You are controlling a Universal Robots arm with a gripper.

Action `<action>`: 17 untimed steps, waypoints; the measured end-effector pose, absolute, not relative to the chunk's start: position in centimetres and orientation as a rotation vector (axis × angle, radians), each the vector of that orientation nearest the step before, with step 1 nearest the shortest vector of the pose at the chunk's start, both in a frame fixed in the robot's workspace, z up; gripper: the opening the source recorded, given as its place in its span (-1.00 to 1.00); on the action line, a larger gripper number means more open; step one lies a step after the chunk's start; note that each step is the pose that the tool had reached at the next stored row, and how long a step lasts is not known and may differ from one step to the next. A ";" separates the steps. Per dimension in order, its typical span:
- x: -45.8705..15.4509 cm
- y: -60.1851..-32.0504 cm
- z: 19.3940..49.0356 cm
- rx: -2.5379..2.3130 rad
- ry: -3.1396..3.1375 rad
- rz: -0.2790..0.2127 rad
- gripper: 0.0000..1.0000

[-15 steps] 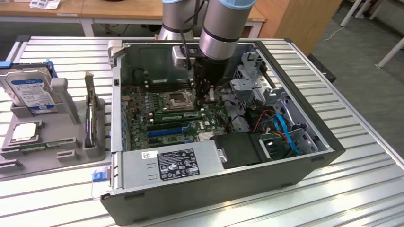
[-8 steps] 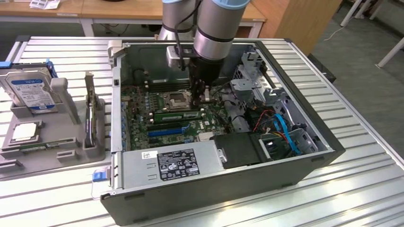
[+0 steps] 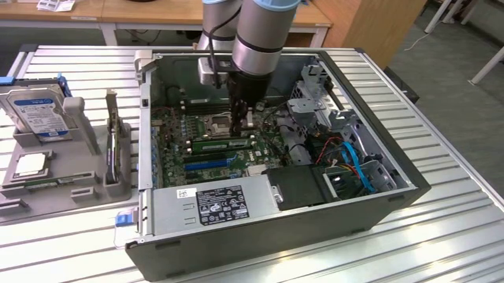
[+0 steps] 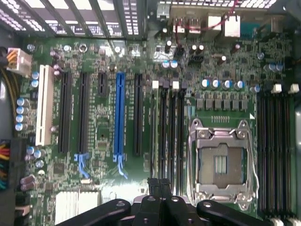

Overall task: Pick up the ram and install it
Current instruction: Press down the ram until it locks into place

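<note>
Pincer (image 3: 245,122) clenched, fingertips (image 4: 154,187) pressed together with nothing between them. It hangs low inside the open computer case (image 3: 378,194), over the motherboard (image 4: 103,117).

Ram (image 3: 224,143): green stick with dark chips, standing on edge in the bank of memory slots (image 4: 167,132). It sits just beside the pincer tip, on the side toward the silver power supply (image 3: 212,206). Touching or a hair apart, cannot tell from where I stand. The empty CPU socket (image 4: 221,165) lies close on the pincer's other flank.

My reading: the stick is in its slot and the work is at the seating stage, with the shut fingers serving as a pusher.

Doing it well, as I judge it:
- Press on the stick's top edge, straight down into the slot, no sideways lean. A thin board will flex or ride out of the guide if pushed at an angle.
- Load it evenly along its length, or end by end, so both white latches (image 4: 155,84) can snap in.
- Keep the tip off the socket's lever and the neighbouring capacitors (image 4: 221,84); they crowd close to the pincer.
- Whether the stick sits level in the slot I cannot make out.
</note>
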State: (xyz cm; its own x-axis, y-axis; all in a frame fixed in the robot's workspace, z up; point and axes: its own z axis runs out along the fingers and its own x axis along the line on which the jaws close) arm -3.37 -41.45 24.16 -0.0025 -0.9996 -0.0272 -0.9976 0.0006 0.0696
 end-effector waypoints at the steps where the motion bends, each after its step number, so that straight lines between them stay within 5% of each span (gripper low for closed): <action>1: -3.6 -41.5 24.2 2.197 -2.201 -0.107 -0.80; 17: -6.6 -41.5 24.1 2.197 -2.200 -0.107 -0.80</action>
